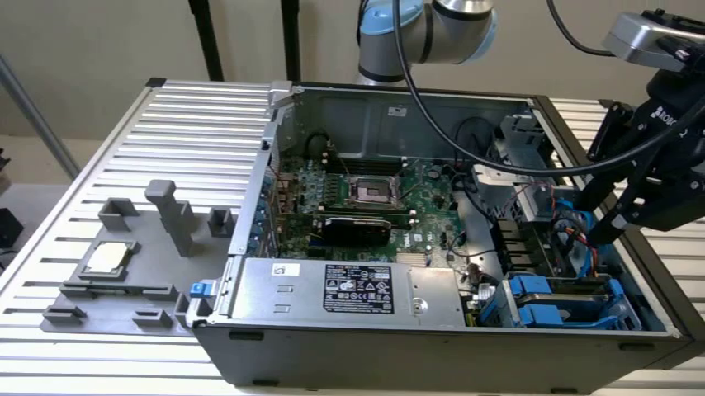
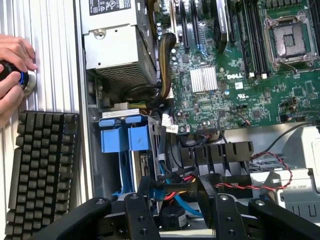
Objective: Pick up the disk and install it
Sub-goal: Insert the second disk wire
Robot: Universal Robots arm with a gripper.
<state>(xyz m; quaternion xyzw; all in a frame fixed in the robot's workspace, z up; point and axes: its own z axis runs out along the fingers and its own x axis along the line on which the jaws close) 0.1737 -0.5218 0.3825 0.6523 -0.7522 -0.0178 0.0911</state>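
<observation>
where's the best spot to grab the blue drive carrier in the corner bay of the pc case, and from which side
Probably by its blue front tabs, coming straight down through the open side of the case. Only that end of the blue drive carrier stands exposed. Its body sits sunk in the bay, between the power supply and cables.

Open-topped case [image 1: 617, 334], cables [image 2: 172, 177] crowding drive bay, blue carriers [image 1: 547, 299] filling its front

The arm [image 1: 441, 29] had grey-and-blue rounded joints, a black cable above the computer case [image 1: 441, 346], and a black gripper [image 1: 650, 190] bearing white lettering.
</observation>
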